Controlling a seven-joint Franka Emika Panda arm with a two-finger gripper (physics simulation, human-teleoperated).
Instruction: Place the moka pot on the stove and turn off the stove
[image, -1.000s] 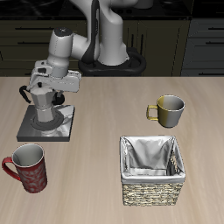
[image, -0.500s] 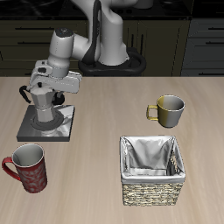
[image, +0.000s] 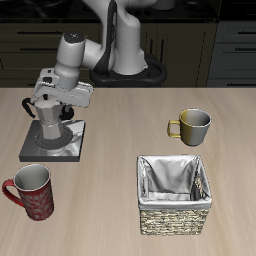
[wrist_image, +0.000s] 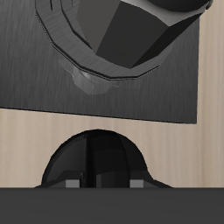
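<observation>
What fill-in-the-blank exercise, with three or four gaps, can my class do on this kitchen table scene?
1. The moka pot stands on the ____.
2. The mug beside the stove, nearest the table's front edge, is ____ in colour.
3. The olive mug stands farther back than the woven ____.
4. The stove's coil looks ____, not glowing red.

Missing words: stove; red; basket; dark

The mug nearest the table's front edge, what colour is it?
Red mug, with a mottled pattern; exterior view shows it best.
</observation>
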